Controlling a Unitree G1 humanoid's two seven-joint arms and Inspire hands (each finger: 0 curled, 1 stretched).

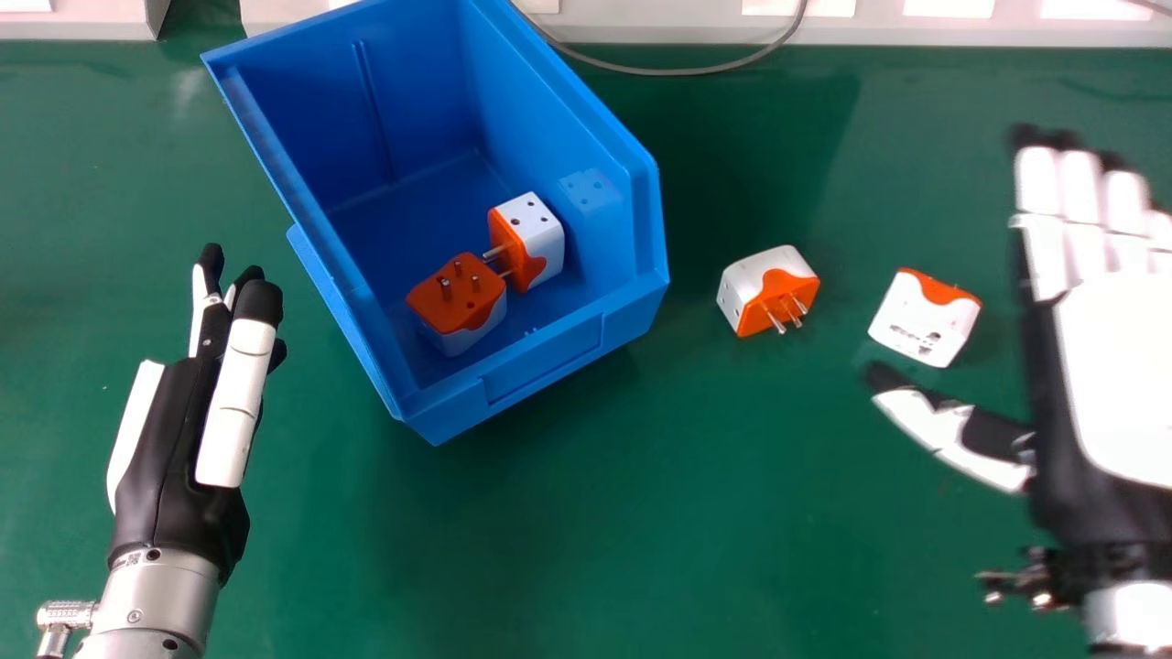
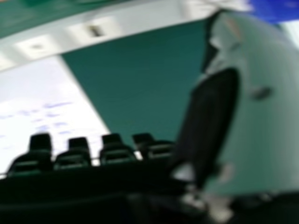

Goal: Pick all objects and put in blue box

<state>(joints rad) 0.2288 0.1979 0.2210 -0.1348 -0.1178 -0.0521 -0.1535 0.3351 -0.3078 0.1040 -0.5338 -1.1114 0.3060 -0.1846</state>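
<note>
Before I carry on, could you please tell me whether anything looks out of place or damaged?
Nothing looks damaged or spilled; only the blue box sits askew on the green table, angled to its far edge.

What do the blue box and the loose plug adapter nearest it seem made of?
Blue box: likely moulded plastic, semi-gloss; its inner wall faintly mirrors an adapter inside. Plug adapter: probably hard plastic, smooth white and orange shell; its prongs glint like metal.
</note>
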